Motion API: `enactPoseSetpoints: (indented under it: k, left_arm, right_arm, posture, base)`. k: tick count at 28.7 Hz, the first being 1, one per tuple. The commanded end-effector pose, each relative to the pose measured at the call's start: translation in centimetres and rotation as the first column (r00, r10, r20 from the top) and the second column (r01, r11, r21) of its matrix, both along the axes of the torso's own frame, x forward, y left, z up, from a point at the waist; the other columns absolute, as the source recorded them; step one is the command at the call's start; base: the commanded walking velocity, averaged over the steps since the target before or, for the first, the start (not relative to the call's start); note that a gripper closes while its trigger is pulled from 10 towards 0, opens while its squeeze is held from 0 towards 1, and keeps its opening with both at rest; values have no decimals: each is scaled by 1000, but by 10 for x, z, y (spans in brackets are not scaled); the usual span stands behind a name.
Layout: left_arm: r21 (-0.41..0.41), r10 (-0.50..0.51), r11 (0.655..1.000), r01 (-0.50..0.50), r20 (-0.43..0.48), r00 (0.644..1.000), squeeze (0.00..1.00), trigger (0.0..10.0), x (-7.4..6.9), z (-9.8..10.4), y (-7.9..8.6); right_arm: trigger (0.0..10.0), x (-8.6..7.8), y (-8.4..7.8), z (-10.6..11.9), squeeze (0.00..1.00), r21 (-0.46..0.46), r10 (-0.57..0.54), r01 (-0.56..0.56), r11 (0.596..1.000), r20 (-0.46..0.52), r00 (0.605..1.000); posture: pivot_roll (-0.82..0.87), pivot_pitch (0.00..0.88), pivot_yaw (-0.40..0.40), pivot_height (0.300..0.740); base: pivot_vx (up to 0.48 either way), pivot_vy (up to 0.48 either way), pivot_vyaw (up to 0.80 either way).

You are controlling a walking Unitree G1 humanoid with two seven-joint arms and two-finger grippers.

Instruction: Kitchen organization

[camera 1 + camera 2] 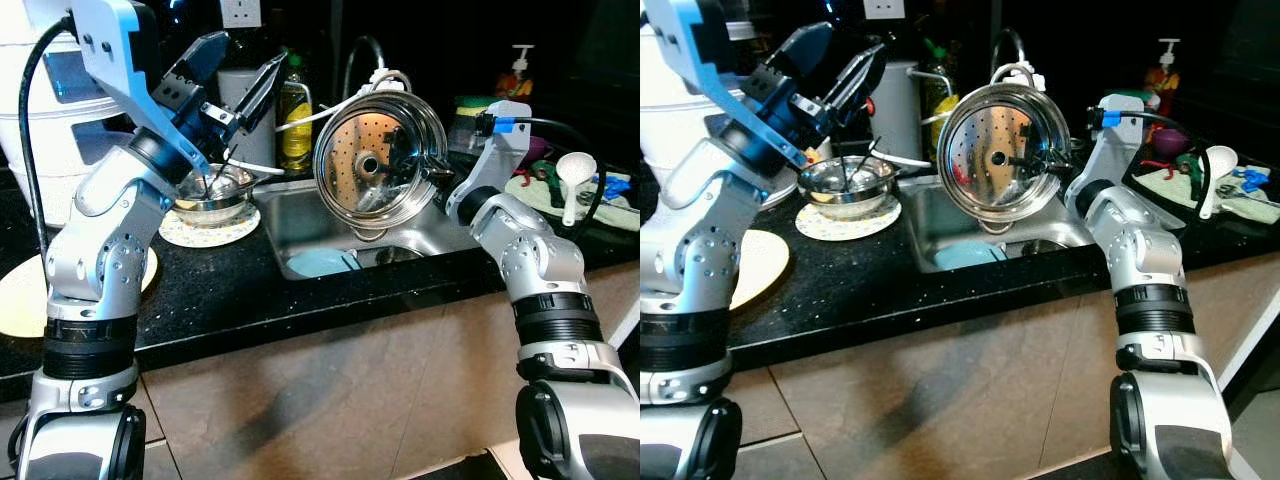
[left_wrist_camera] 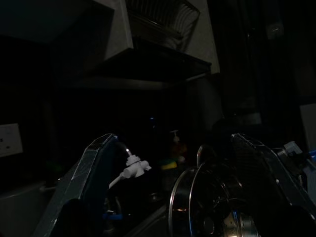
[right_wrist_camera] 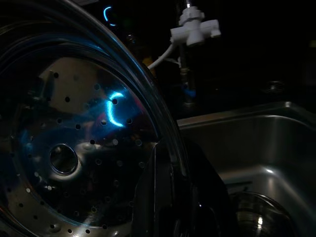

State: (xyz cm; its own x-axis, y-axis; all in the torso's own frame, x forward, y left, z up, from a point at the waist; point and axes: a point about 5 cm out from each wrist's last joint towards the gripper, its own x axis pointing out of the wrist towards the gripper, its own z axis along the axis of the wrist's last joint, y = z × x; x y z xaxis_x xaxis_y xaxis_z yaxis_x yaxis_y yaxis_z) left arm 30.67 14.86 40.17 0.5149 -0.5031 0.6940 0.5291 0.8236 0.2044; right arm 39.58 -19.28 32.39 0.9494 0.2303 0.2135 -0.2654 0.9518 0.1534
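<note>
Dark kitchen, black table (image 1: 250,290) with steel sink (image 1: 300,225) set in it. Left to right: my left end effector (image 1: 235,85) is hovering released above a metal bowl (image 1: 212,190) on a mat. My right end effector (image 1: 420,160) is gripping the perforated steamer pan (image 1: 375,160) by its rim, tilted on edge above the sink. Step in hand, I judge: carrying the pan. Next needs a free spot to set it.
</note>
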Motion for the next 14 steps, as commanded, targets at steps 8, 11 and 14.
enactPoseSetpoints:
  k: [8,11,14]
  left_arm:
    - [-71,38,997,-37,18,999,0,10000,-1,8,12]
    - [-71,38,997,-37,18,999,0,10000,-1,8,12]
    - [-71,38,997,-37,18,999,0,10000,-1,8,12]
  right_arm:
    - [0,-5,9,11,0,85,97,-98,992,21,995]
    - [0,-5,9,11,0,85,97,-98,992,21,995]
    - [0,-5,9,11,0,85,97,-98,992,21,995]
  posture:
    - [15,173,-5,740]
    - [15,173,-5,740]
    - [15,173,-5,740]
  base:
    - [0,0,0]
    - [0,0,0]
    - [0,0,0]
